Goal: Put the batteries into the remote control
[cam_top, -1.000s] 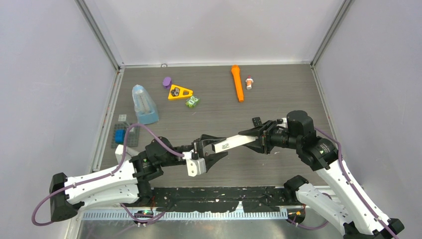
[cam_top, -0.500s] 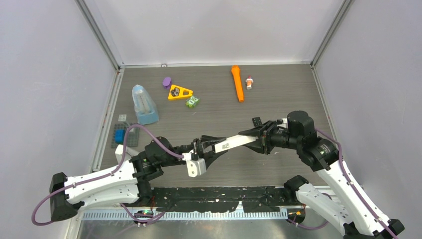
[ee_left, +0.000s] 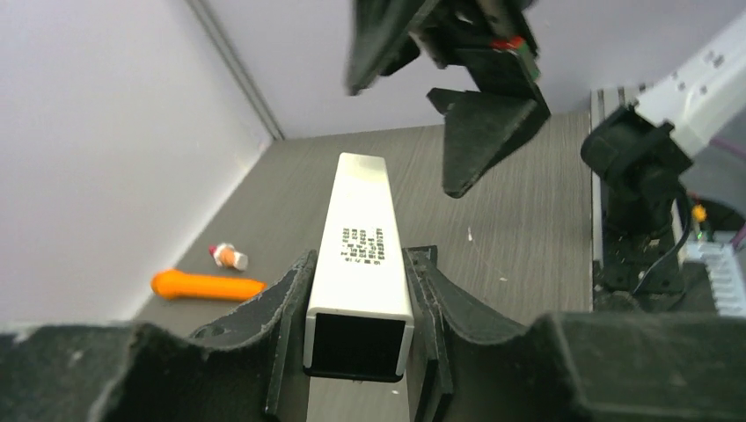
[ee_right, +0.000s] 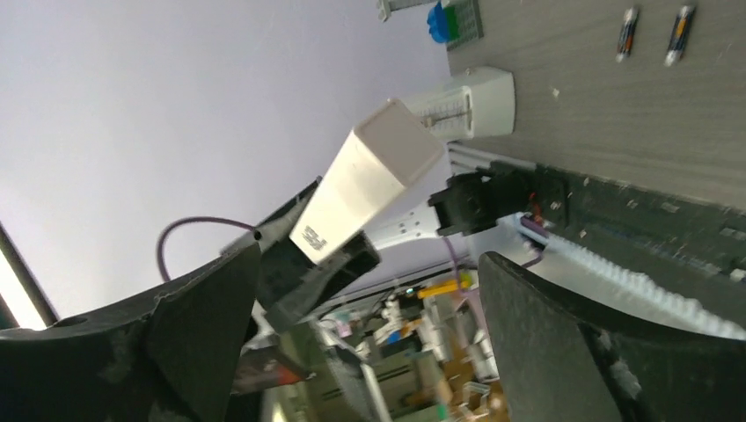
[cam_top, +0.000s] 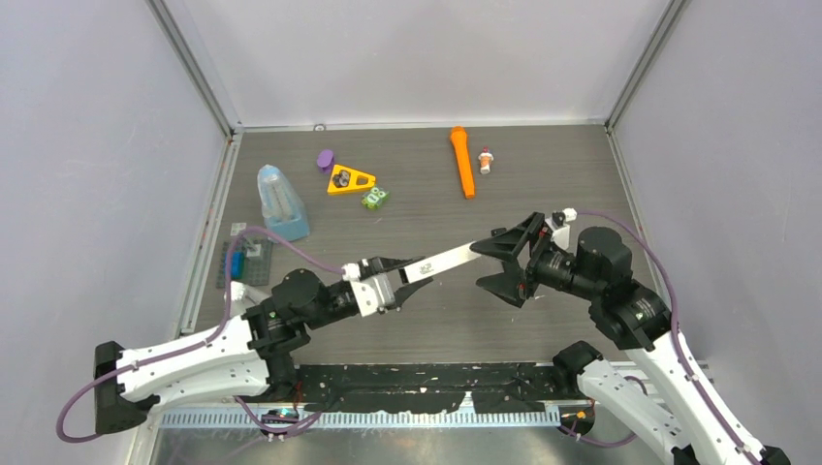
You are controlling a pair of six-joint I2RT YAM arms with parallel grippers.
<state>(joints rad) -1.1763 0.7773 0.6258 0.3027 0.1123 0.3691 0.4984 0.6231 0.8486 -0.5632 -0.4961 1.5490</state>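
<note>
Left arm: reaches from the near-left corner toward the middle of the worktop [cam_top: 543, 174], forearm low, wrist aimed right and away.
Left pincer [cam_top: 388, 281]: clamped on the near end of the remote control [cam_top: 441, 262], one finger on each long side.
Remote control: held off the worktop over its middle, slanting up toward the right arm, printed face up.
Right arm: elbow bent, wrist turned left toward the remote.
Right pincer [cam_top: 499, 260]: spread wide, the remote's far end between its fingers and clear of both.
Batteries [ee_right: 627, 32]: two lie side by side on the worktop, visible only in the right wrist view.
Far edge: orange stick [cam_top: 462, 162], small white-and-red piece [cam_top: 486, 160], yellow triangle [cam_top: 350, 179], purple piece [cam_top: 325, 159].
Left edge: clear blue container [cam_top: 280, 203], blue block [cam_top: 236, 260].
</note>
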